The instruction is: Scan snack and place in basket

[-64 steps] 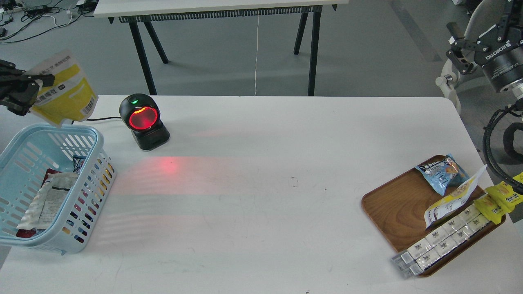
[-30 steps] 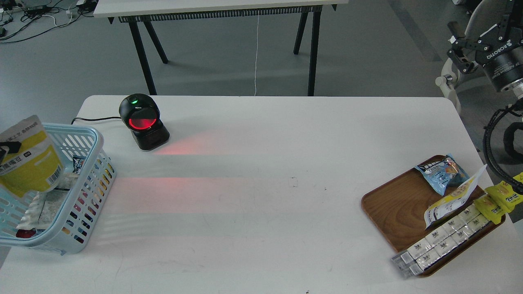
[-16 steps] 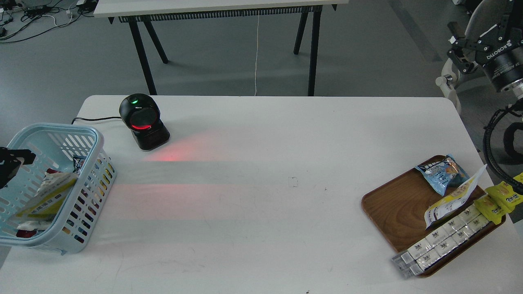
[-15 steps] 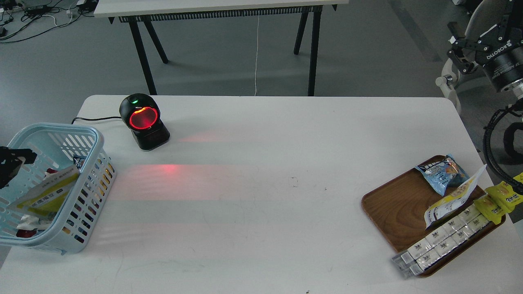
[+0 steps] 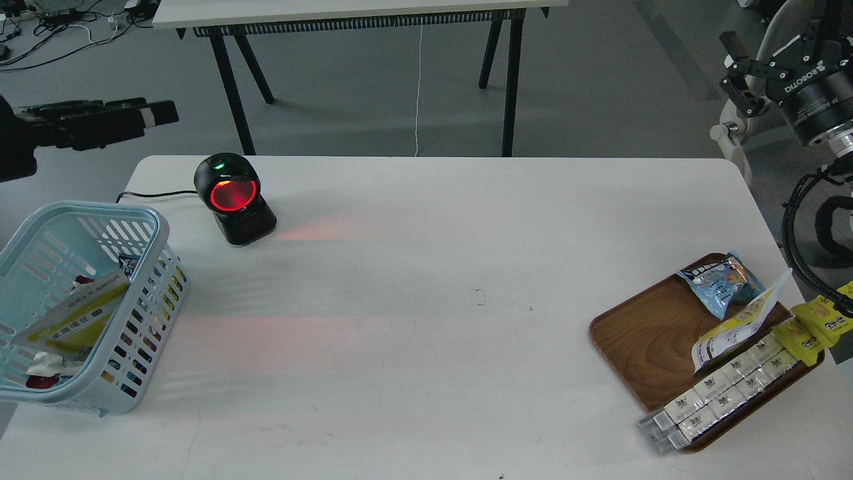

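The snack, a yellow pouch with a white band, lies tilted inside the light-blue basket at the table's left edge, on top of other packets. My left gripper is raised above and behind the basket, left of the scanner, pointing right; its fingers look slightly apart and hold nothing. My right gripper hangs high at the far right, off the table, open and empty.
A black barcode scanner with a red glowing window stands right of the basket, its cable running left. A brown wooden tray at the right front holds a light-blue pouch, a white-and-yellow pouch, yellow packets and a row of small boxes.
My left gripper lowered the snack into the basket, let it go, then rose up and back to the right above the basket. The snack now rests in the basket. The right gripper barely moved.
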{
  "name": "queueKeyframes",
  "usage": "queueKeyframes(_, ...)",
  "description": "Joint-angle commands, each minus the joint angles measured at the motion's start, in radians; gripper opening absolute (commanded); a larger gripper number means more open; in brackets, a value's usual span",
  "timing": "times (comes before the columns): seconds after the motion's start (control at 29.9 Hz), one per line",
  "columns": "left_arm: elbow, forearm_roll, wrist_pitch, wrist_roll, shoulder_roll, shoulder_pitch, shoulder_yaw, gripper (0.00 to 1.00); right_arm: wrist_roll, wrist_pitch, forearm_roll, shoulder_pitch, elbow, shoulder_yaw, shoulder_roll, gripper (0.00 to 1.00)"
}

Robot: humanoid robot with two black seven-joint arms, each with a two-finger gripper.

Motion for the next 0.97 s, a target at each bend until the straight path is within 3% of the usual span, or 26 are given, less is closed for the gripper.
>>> queueKeyframes(0.0, 0.056, -0.223, 0.010, 0.000, -0.121, 0.000, -0.067, 0.88, 0.000, 0.000, -0.027, 0.001, 0.031, -0.002, -0.004, 0.99)
queueKeyframes(0.3, 0.117, -0.737, -0.004, 0.000, -0.312, 0.001, -0.119, 0.95, 0.000, 0.000, -0.147, 0.002, 0.057, -0.002, 0.000, 0.99)
queueKeyframes(0.53, 0.155, -0.788, 0.009, 0.000, -0.405, 0.031, -0.121, 0.98, 0.000, 0.000, -0.142, 0.012, 0.064, 0.004, -0.010, 0.99)
queueKeyframes(0.94, 0.165, -0.825, -0.001, 0.000, -0.408, 0.032, -0.139, 0.99, 0.000, 0.000, -0.128, 0.013, 0.052, 0.024, -0.003, 0.99)
